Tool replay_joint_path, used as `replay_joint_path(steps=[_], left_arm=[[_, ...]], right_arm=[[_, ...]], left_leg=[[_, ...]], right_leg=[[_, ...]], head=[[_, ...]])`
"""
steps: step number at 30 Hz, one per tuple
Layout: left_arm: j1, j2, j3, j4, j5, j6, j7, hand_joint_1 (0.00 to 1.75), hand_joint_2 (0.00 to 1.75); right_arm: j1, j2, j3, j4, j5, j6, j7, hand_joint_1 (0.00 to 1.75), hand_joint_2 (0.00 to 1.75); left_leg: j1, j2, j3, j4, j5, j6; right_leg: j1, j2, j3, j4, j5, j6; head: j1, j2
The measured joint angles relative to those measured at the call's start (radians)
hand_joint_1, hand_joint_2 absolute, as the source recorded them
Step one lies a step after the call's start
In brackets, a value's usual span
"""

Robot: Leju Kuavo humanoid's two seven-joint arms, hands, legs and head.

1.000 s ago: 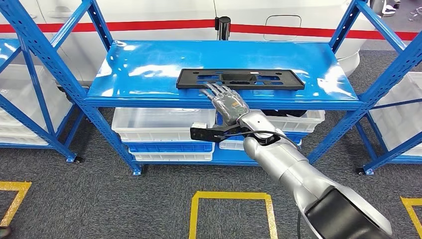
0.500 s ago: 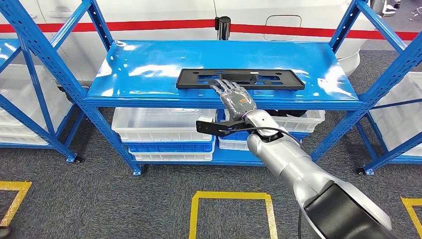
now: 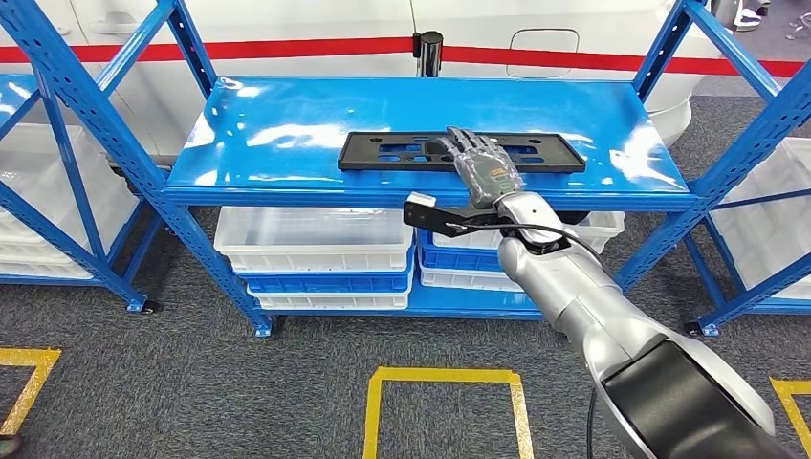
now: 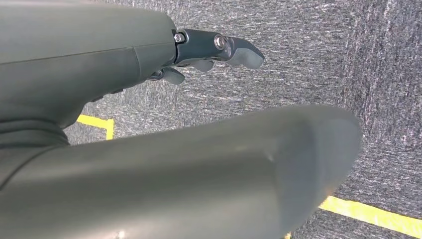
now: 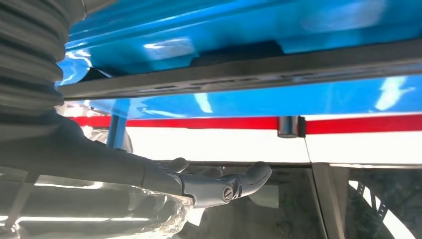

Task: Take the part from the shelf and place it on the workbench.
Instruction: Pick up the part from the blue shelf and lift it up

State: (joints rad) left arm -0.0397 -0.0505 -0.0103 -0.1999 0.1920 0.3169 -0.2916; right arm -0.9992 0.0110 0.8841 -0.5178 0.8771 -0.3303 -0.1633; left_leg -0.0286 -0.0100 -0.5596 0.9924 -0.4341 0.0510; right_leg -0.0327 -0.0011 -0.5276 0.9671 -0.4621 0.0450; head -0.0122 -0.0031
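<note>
- R hand (image 3: 486, 170) moved rightward above black part (image 3: 383, 151) at frame centre; fingers spread flat, not gripping.
- Part not yet lifted off shelf (image 3: 287, 115).

The robot's silver right hand (image 3: 483, 168) moves toward 2 o'clock, away from the shelf's front edge. Its fingers, stretched out flat, now hover above the flat black plastic part (image 3: 462, 151), near its middle, reaching toward 11 o'clock.

Grey carpet (image 3: 191, 382) marked with yellow tape squares (image 3: 442, 378). Behind stands a white car (image 3: 316, 24) with a red belt in front — glossy under bright light. White plastic bins (image 3: 306, 239) sit low.
</note>
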Motion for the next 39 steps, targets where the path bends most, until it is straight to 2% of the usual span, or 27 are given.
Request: replay_joint_path(steps=[6, 39], left_arm=[[-0.002, 0.001, 0.000, 0.000, -0.004, 0.007, 0.005, 0.00, 0.00], [-0.013, 0.008, 0.000, 0.000, -0.004, 0.001, 0.006, 0.00, 0.00]], right_arm=[[0.013, -0.002, 0.000, 0.026, 0.029, 0.021, 0.003, 0.00, 1.75], [0.018, -0.032, -0.038, 0.054, 0.033, -0.001, 0.023, 0.00, 1.75]], left_leg=[[0.000, 0.000, 0.000, 0.000, 0.000, 0.000], [0.000, 0.000, 0.000, 0.000, 0.000, 0.000]], right_leg=[[0.000, 0.000, 0.000, 0.000, 0.000, 0.000], [0.000, 0.000, 0.000, 0.000, 0.000, 0.000]], head=[[0.000, 0.000], [0.000, 0.000]])
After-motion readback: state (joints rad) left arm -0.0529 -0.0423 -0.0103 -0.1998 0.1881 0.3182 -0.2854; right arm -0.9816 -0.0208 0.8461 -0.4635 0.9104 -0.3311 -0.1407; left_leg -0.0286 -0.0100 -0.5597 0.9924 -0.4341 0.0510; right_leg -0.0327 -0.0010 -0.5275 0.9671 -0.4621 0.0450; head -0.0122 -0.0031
